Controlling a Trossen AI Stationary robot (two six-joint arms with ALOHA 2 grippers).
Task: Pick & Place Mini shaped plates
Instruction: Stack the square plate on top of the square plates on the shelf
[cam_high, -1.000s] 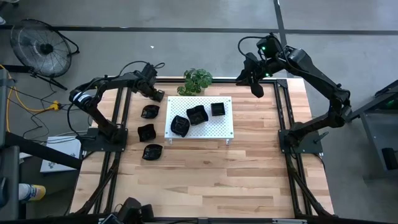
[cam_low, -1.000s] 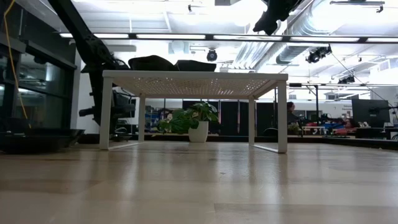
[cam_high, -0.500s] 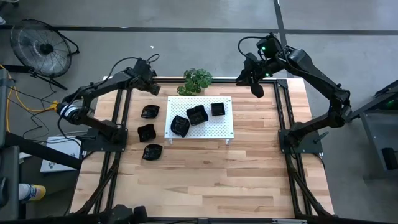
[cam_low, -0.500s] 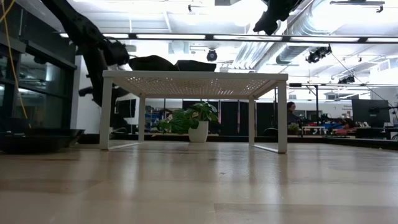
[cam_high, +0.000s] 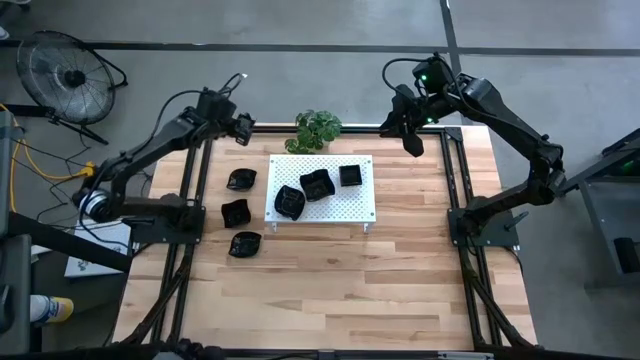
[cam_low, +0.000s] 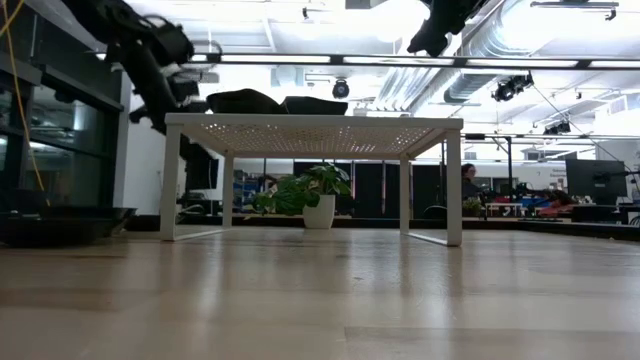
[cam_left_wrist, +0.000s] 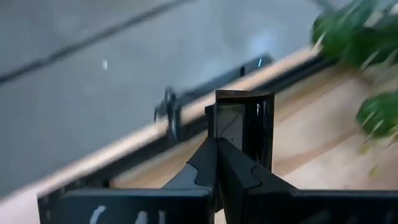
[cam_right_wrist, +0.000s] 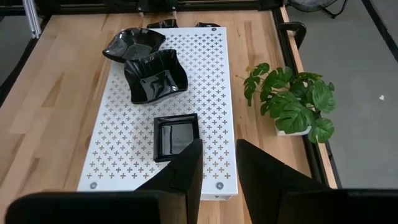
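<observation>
Six black plates (cam_high: 316, 184) lie in view from above: three on the white board (cam_high: 360, 205) at the table's (cam_high: 330, 280) centre and three on the bare wood to its left

On the board, a small square plate (cam_high: 350, 175) sits nearest the right arm's side, its edges roughly in line with the board's; a larger wavy-edged one is beside it at the middle, and a third (cam_high: 289, 202) rests near the board's front left corner, the two touching or nearly so. None shows a clear long axis

The three on the wood form a loose column (cam_high: 241, 211) running front to back just left of the board

The left gripper (cam_high: 243, 128) hangs over the table's back left edge, fingers (cam_left_wrist: 239, 140) pressed together on a small black plate. The right gripper (cam_high: 412, 142) hovers high over the back right corner, fingers (cam_right_wrist: 180, 174) parted and empty, facing the board

One plant (cam_high: 318, 130) stands at the back edge behind the board
</observation>
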